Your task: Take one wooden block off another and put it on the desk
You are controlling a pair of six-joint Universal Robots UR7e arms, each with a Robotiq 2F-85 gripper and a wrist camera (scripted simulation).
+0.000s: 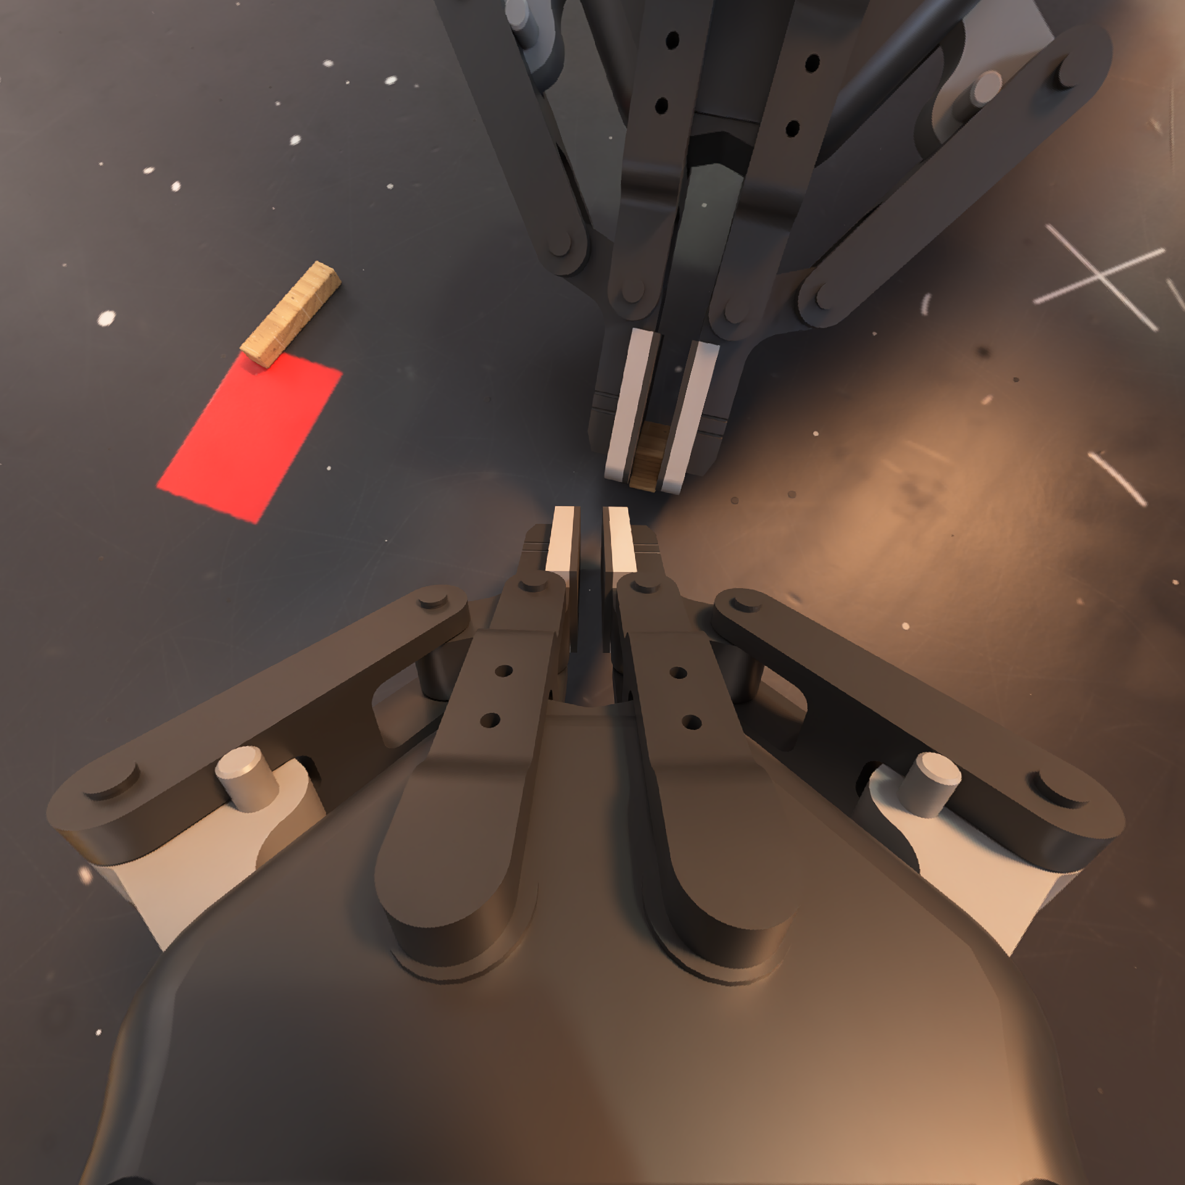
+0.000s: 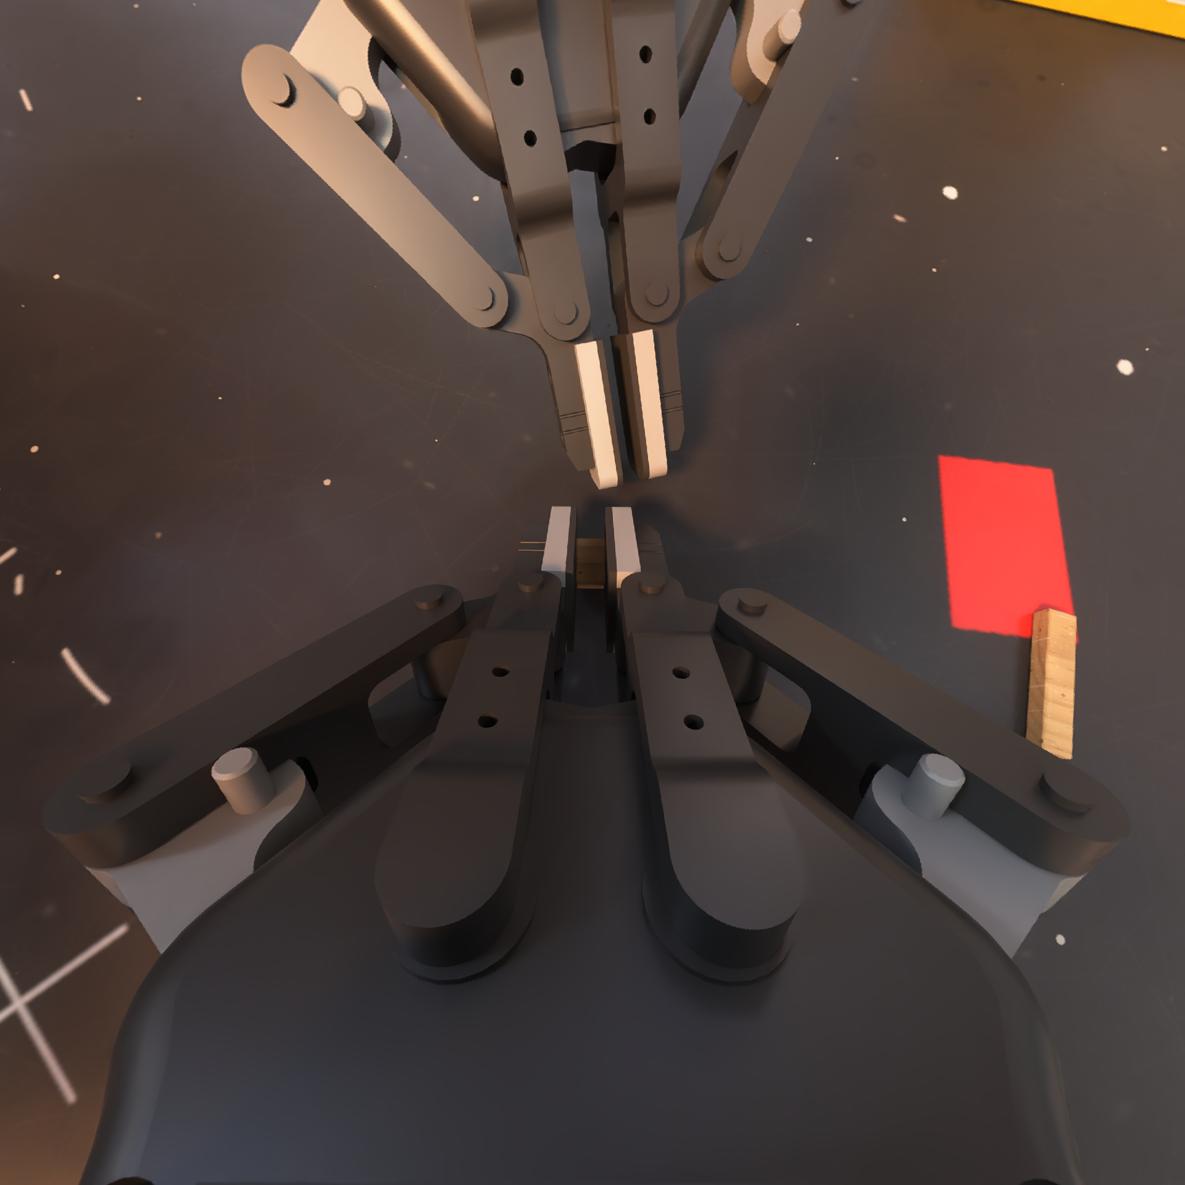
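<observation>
My right gripper (image 2: 590, 513) is shut on a small wooden block (image 2: 590, 564), held between its pale pads above the dark desk (image 2: 256, 385). In the left wrist view this gripper (image 1: 644, 484) faces me with the block (image 1: 646, 458) between its pads. My left gripper (image 1: 591, 513) is shut with nothing visible between its pads, tip to tip with the right one and just apart from it. It also shows in the right wrist view (image 2: 631, 474). A second, long wooden block (image 1: 292, 314) lies flat on the desk, also in the right wrist view (image 2: 1051, 683).
A red rectangle (image 1: 250, 436) is marked on the desk, and one end of the lying block overlaps its corner (image 2: 1003, 545). A yellow edge (image 2: 1103, 9) shows at the far corner. White scratch crosses (image 1: 1100, 276) mark the desk surface.
</observation>
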